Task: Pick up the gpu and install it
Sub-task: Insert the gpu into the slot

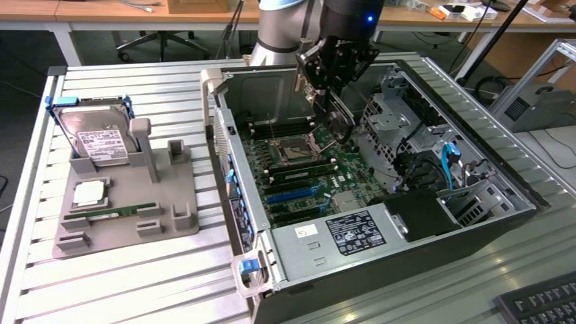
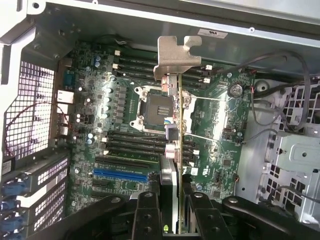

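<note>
Claw (image 2: 175, 202) is clamped partway shut on the gpu (image 2: 173, 145), a thin green card with a dark face and silver end bracket, hung edge-on above the green motherboard (image 2: 125, 115). Install step is judged in hand, card not yet seated. Squaring to an expansion slot is called for.

gpu (image 2: 172, 165): green circuit board, dull silver metal bracket
computer case (image 1: 270, 94): matt grey sheet metal
holder (image 1: 117, 223) beside the case: matt grey plastic
hard drive (image 1: 99, 138), in that holder: shiny metal, blue plastic handles
table (image 1: 135, 290) under the case: ribbed pale metal
</note>
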Tool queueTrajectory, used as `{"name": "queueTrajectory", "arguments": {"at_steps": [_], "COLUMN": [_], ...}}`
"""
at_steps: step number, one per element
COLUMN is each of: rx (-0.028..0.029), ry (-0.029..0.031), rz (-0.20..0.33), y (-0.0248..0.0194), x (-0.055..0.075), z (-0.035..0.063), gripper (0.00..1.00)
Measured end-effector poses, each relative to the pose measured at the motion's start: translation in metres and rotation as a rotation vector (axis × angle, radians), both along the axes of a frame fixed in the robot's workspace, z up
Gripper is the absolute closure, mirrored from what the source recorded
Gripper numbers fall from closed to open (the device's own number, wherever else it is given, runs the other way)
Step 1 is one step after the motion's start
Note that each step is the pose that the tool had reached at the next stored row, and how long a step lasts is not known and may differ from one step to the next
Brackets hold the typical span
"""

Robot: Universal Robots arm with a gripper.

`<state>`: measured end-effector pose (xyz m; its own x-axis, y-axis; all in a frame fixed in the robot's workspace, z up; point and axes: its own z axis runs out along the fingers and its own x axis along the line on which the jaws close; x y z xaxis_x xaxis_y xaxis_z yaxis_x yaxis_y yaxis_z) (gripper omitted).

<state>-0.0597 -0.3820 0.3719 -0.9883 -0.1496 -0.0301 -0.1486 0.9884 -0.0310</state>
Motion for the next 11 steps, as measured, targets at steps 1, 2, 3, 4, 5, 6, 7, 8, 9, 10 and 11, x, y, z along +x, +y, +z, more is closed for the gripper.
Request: {"name": "queueTrajectory", "arguments": {"at_steps": [1,2,3,4,5,6,7,8,9,10,11], "rx": [0.0000,0.0000,0.0000,0.0000,0.0000,0.0000,0.0000,0.0000,0.0000,0.0000,0.0000], "ry": [0.0000,0.0000,0.0000,0.0000,0.0000,0.0000,0.0000,-0.0001,0.0000,0.0000,0.0000], "rz": [0.005,0.010,0.015,0.020,0.024,0.029,0.039,0.048,0.056,0.063,0.068], "y": [0.0000,0.0000,0.0000,0.0000,0.0000,0.0000,0.0000,0.0000,0.0000,0.0000,0.0000], "x": [0.0000,0.0000,0.0000,0.0000,0.0000,0.0000,0.0000,0.0000,0.0000,0.0000,0.0000], "z": [0.0000,0.0000,0.0000,0.0000,0.0000,0.0000,0.0000,0.0000,0.0000,0.0000,0.0000], "gripper": [0.73,0.73,0.73,0.73,0.73,0.73,0.73,0.73,0.73,0.73,0.73]}}
